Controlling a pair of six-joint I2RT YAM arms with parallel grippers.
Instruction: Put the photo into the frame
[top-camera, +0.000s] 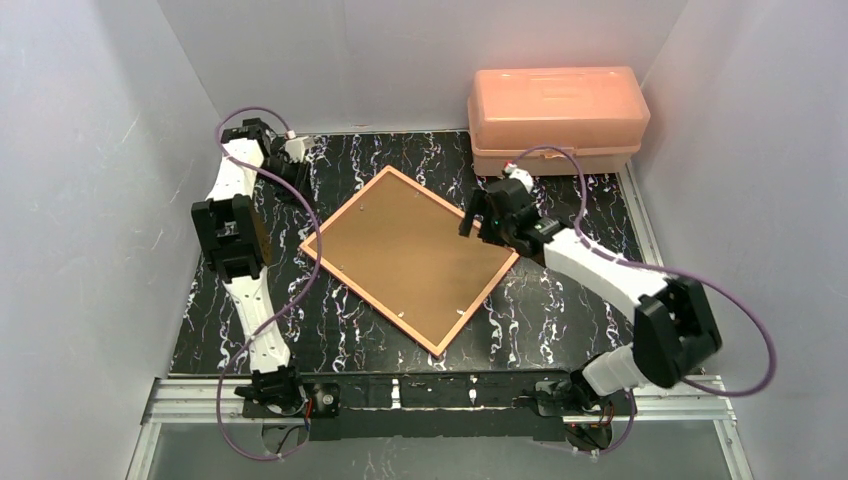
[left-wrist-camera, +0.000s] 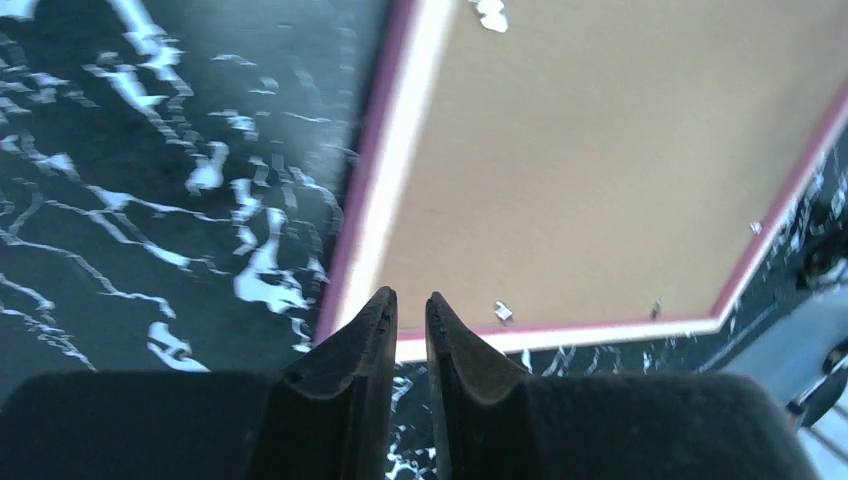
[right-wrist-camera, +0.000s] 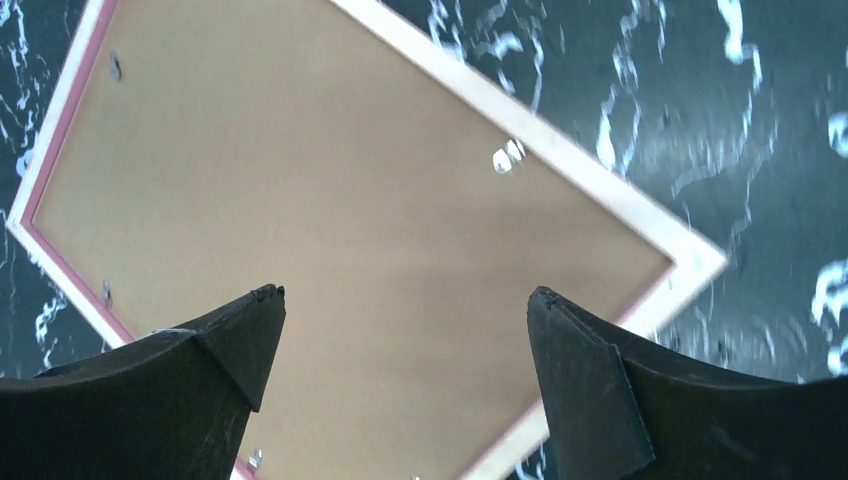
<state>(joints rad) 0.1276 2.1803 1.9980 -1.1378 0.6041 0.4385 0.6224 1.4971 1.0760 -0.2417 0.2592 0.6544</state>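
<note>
With your right hand (top-camera: 478, 224) spread wide and empty over the right corner of the thin pink-edged frame (top-camera: 410, 257) lying face-down with its brown backing board (right-wrist-camera: 330, 240) in place, and your left hand (left-wrist-camera: 407, 305) nearly pinched shut holding nothing, press the board's small metal tabs (right-wrist-camera: 508, 155) gently.

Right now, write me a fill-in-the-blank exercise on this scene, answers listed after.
1. The frame lies with its ___ side up.
2. The peach box sits at the table's ___ edge.
3. The right gripper has its jaws wide ___.
4. The left gripper holds ___.

Answers: back; far; open; nothing
</note>
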